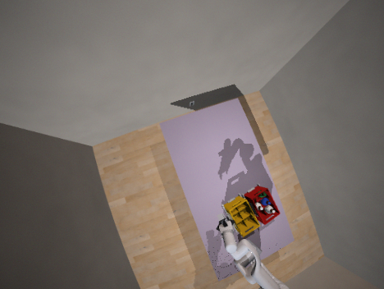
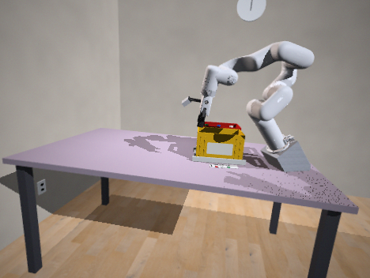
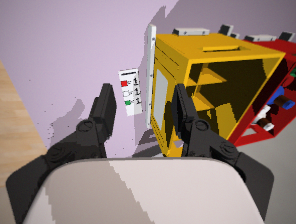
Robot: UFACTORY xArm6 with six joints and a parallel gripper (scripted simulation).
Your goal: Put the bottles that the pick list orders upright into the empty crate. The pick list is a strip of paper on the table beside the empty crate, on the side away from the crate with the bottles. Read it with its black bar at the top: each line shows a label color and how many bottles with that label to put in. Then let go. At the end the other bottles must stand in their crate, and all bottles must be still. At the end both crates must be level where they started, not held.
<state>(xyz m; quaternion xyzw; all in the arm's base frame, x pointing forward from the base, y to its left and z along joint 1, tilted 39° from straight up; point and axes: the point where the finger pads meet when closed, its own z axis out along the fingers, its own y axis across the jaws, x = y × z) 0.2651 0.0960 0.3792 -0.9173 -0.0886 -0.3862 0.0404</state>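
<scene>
The yellow crate (image 3: 210,75) fills the upper right of the wrist view; its walls are solid, with inner dividers and a pale panel on the near side, and its compartments show no bottles; it stands on the lilac counter (image 3: 75,45), on a grey base strip. Behind it at the far right sits the red crate (image 3: 267,55), touching or just beside the yellow one; bottles (image 1: 266,204) stand inside it, white bodies with a blue cap and a green one showing in the top view. The list (image 3: 130,92), a white strip, lies flat on the counter just left of the yellow crate in the wrist view; a black bar heads it, then red, white and green squares, each followed by a 1.

The tool (image 3: 144,112) hangs partly open above the counter, released and holding nothing; its left finger (image 3: 106,107) is over bare counter, its right finger overlaps the crate's near corner in view, whether touching cannot be told; the list shows between the two.
</scene>
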